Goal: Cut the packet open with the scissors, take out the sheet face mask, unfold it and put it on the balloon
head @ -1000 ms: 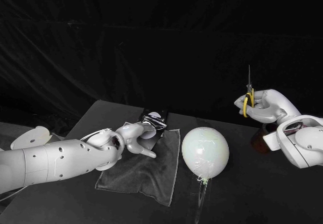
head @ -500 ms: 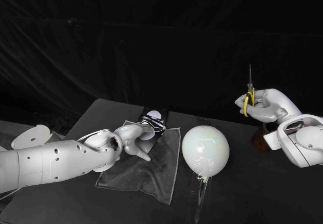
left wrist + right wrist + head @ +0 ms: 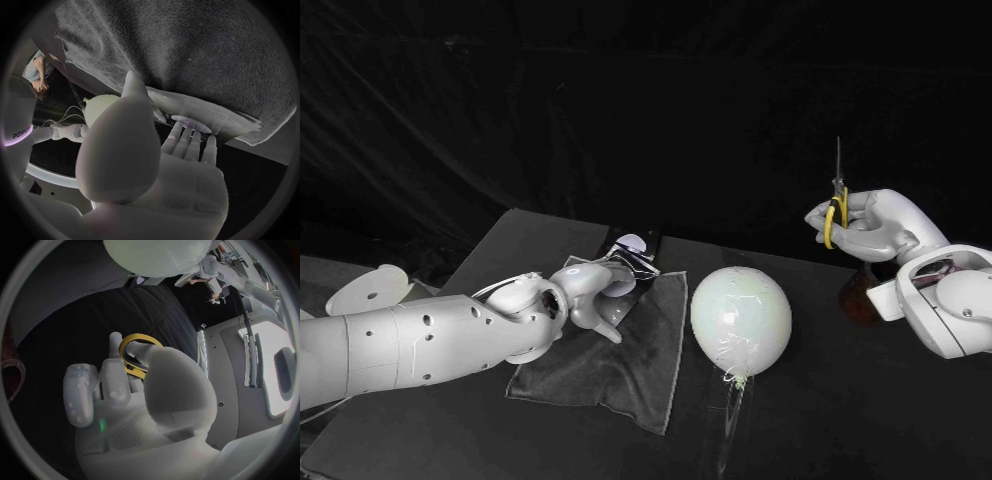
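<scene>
the packet point(image 3: 632, 252) lies at the far edge of a grey cloth point(image 3: 603, 370) on the surface point(image 3: 877, 400), its long axis running away from the robot. the left hand point(image 3: 596, 292) is right at its near end. in the left wrist view the fingers point(image 3: 187, 142) are spread along one long edge of the packet, with the thumb over towards the other side. the tips touch it, but whether they actually pinch it or only rest there cannot be told.

the right hand point(image 3: 874, 225) is well apart, raised above the surface's right side. its fingers are curled through the yellow handles of the scissors point(image 3: 835, 210), whose blades point straight up and look closed. the balloon point(image 3: 740, 320) lies between the two hands, just beside the cloth.

so the left hand is much the nearer to the packet, and the cut probably depends on lifting the packet clear and bringing it across towards the blades, or tipping the blades down to meet one short edge, without brushing the balloon.
</scene>
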